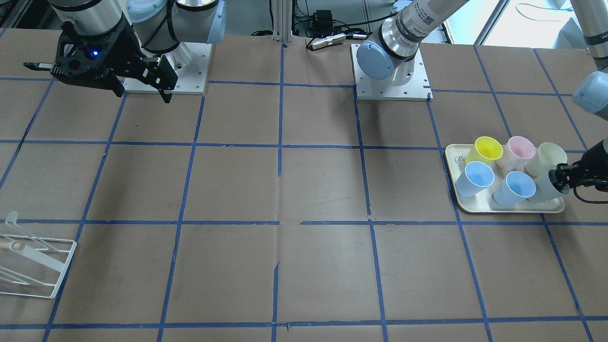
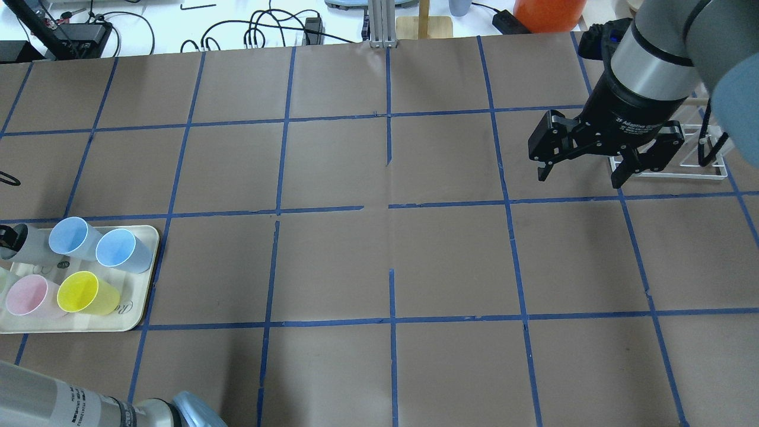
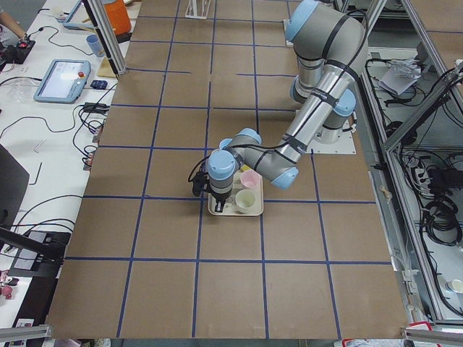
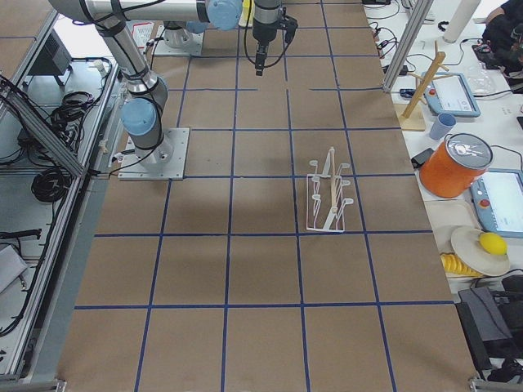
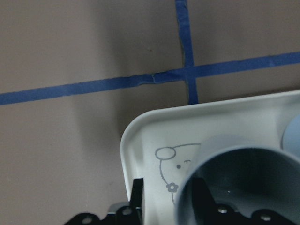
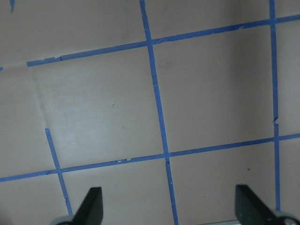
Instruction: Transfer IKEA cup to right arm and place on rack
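The IKEA cup (image 1: 544, 189), pale grey, stands at the outer corner of the cream tray (image 1: 475, 207); it also shows in the overhead view (image 2: 32, 246). My left gripper (image 1: 563, 178) is at its rim. In the left wrist view one finger (image 5: 137, 199) is outside the cup (image 5: 243, 159) and the other inside, with a strip of tray (image 5: 140, 136) showing between the outer finger and the wall. My right gripper (image 2: 578, 175) is open and empty. It hovers above the table beside the white wire rack (image 2: 702, 171), which also shows in the front view (image 1: 40, 270).
Beside the grey cup the tray holds two light-blue cups (image 1: 477, 178), a yellow cup (image 1: 487, 149), a pink cup (image 1: 520, 151) and a cream cup (image 1: 548, 157). The arm bases (image 1: 392, 85) stand at the table's robot side. An orange bucket (image 4: 464, 163) is on the side bench.
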